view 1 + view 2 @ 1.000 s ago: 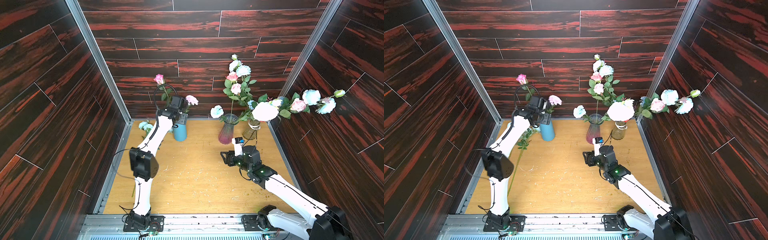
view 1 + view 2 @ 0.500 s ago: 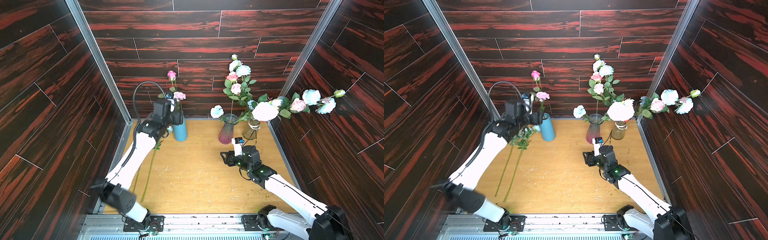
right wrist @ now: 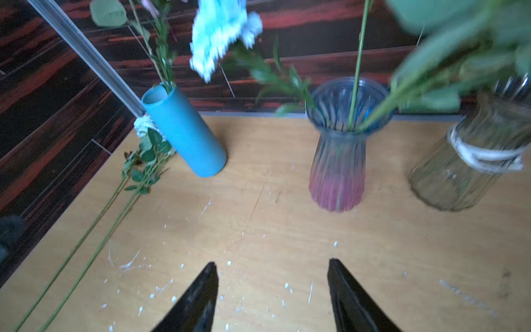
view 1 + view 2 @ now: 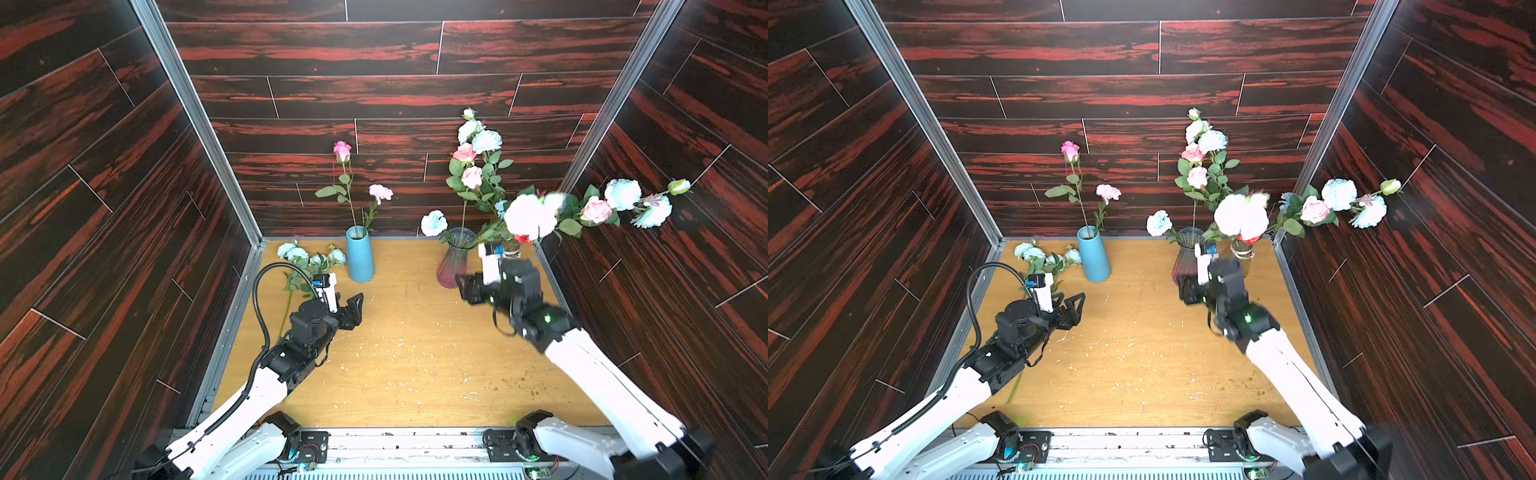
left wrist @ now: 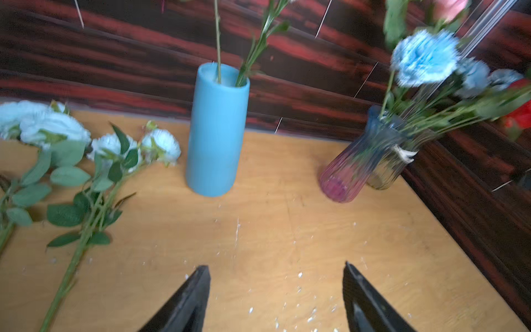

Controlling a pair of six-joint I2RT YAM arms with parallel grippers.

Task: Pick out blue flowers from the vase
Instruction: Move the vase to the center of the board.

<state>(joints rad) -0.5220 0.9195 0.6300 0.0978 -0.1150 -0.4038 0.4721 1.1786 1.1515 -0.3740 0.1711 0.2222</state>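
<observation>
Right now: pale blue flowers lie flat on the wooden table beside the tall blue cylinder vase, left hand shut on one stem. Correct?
No. The left hand is open and empty; the left wrist view shows its fingers apart above the wooden table. The pale blue flowers do lie flat on it beside the tall blue cylinder vase.

Light wood tabletop w/ white flecks scattered over its middle. Dark red-black wood panels on 3 sides, grey metal posts at the back corners. Pink rose & pale pink carnation upright at back, left of centre. More pink roses & a small red bloom at back right.
</observation>
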